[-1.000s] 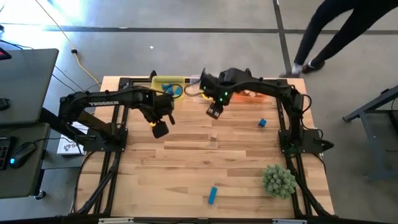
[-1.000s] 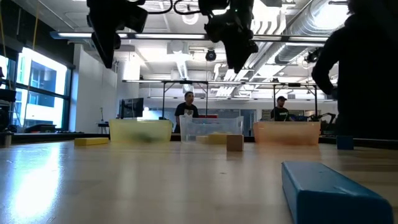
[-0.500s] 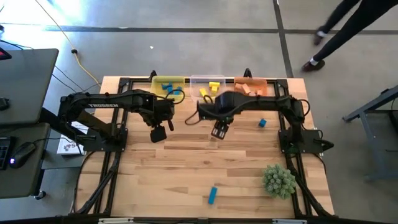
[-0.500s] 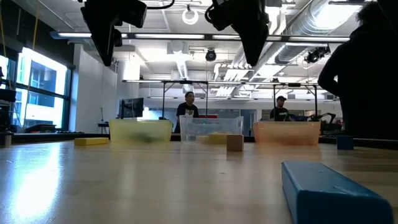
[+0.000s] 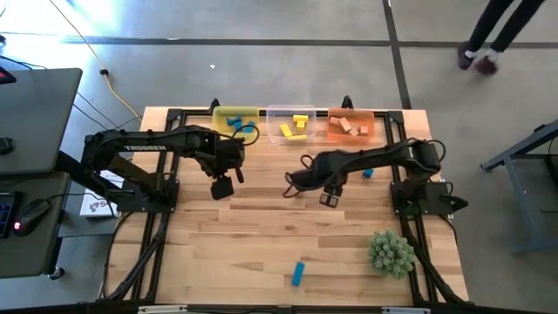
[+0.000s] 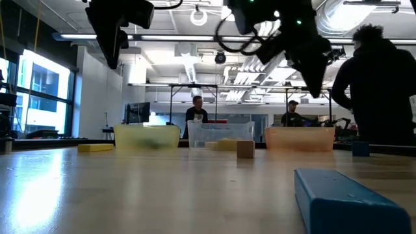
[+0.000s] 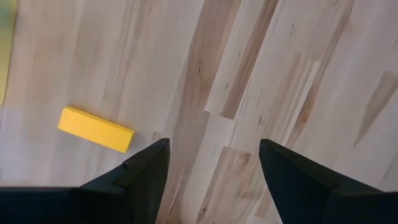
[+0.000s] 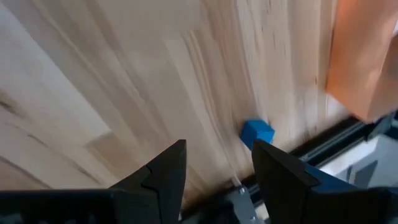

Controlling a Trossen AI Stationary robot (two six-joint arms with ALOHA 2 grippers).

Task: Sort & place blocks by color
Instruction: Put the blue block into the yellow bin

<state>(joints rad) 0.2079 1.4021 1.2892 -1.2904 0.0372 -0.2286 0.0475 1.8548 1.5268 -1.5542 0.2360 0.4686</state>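
Nearest me, by the tabletop's (image 5: 261, 235) front edge, I see a blue bar (image 5: 298, 274) lying flat; in the low view it (image 6: 348, 198) fills the foreground. A spiky green plant ball (image 5: 390, 253) sits toward the front right corner.

Around the middle, my left hand (image 5: 223, 186) hangs over bare wood left of center, released, fingers (image 7: 146, 171) spread with nothing between them. Its wrist view shows a yellow bar (image 7: 96, 129) lying flat on the wood just beyond.

My right hand (image 5: 330, 199) hovers right of center, fingers (image 8: 165, 171) apart and empty. A small blue cube (image 5: 367, 173) lies near the right edge, past that hand; the right wrist view catches it (image 8: 257, 132) on the wood close to the frame rail.

A tan cube (image 6: 245, 149) stands on the wood in front of the bins in the low view.

Along the far edge stand three bins: the yellow bin (image 5: 220, 117) holds blue blocks (image 5: 237, 125), the clear bin (image 5: 275, 113) yellow blocks (image 5: 296, 126), the orange bin (image 5: 335, 114) tan blocks (image 5: 352, 126).

Beyond the tabletop, a person's legs (image 5: 488, 35) cross the floor.
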